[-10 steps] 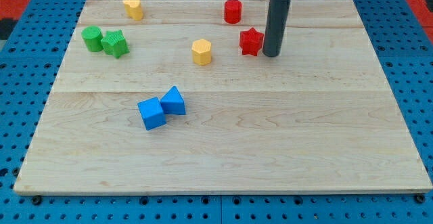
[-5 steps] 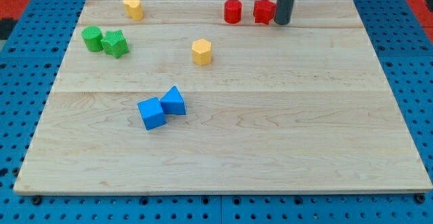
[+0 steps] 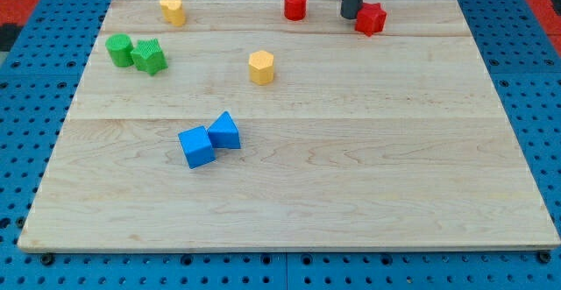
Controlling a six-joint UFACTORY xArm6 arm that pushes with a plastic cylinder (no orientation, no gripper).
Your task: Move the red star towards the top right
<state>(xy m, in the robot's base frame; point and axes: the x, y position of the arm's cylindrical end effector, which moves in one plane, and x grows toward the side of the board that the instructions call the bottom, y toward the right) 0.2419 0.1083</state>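
Observation:
The red star (image 3: 371, 18) lies near the top edge of the wooden board (image 3: 289, 185), right of centre. My tip (image 3: 351, 15) stands right against the star's left side, between it and the red cylinder (image 3: 294, 4). The rod rises out of the view's top. The red cylinder sits at the board's top edge, a short way to the left of my tip.
A yellow block (image 3: 172, 10) lies at the top left. A green cylinder (image 3: 119, 49) and a green star (image 3: 149, 56) touch at the left. A yellow hexagon (image 3: 261, 67) lies near the middle. A blue cube (image 3: 195, 146) and a blue triangle (image 3: 225, 131) touch lower left.
The red star moved up to the board's top, then right. My tip went from the star's right side to its left. The red cylinder was nudged slightly up and left.

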